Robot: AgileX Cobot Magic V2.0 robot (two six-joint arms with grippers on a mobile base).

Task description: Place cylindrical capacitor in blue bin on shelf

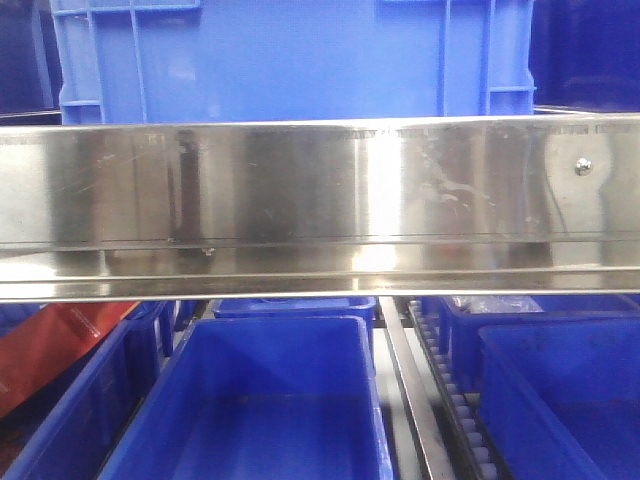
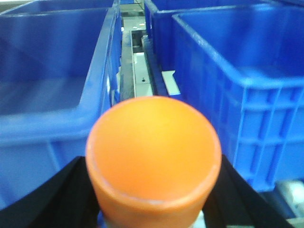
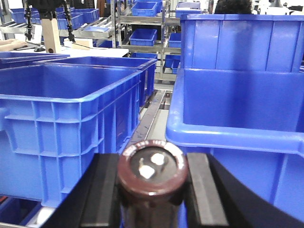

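Inspector: Capacitor: where does it sit?

Operator: The cylindrical capacitor [image 3: 152,173] lies tipped over between the black fingers [image 3: 105,194] of the right gripper [image 3: 153,192], which is clamped on its dark brown body. Its top face, with two pale terminals, is turned toward the wrist camera.

Inspector: What edges surround it?

Operator: Ahead on the left rises the ribbed outer wall of the left-hand bin [image 3: 71,128], with its rim higher than the capacitor's top. On the right, the rounded rim of the right-hand bin [image 3: 228,135] lies just beside the capacitor. A taller blue wall stands behind that rim, and whether it belongs to a separate bin cannot be told. Between the two bins a narrow lane runs away, floored by a metal rail [image 3: 149,116].

Inspector: And the other arm?

Operator: The left gripper [image 2: 153,199] is closed on an orange cylinder [image 2: 153,147], whose round top fills the lower middle of that wrist view. The near-left bin [image 2: 47,123] and the near-right bin [image 2: 256,95] flank it. Only a slim gap separates them, with a steel strip [image 2: 141,71] showing in it.

Inspector: How does the shelf look from the front?

Operator: The wide, reflective rail of the shelf [image 1: 320,200] crosses the whole frame. The upper bin [image 1: 290,55] rests above it. Below it, the centre bin [image 1: 270,322] opens upward, and only a low slot lies between its rim and the rail's lower edge. A roller track [image 1: 462,405] separates it from the bin at right [image 1: 560,335]. A red-orange object [image 1: 50,345] lies at the far left.
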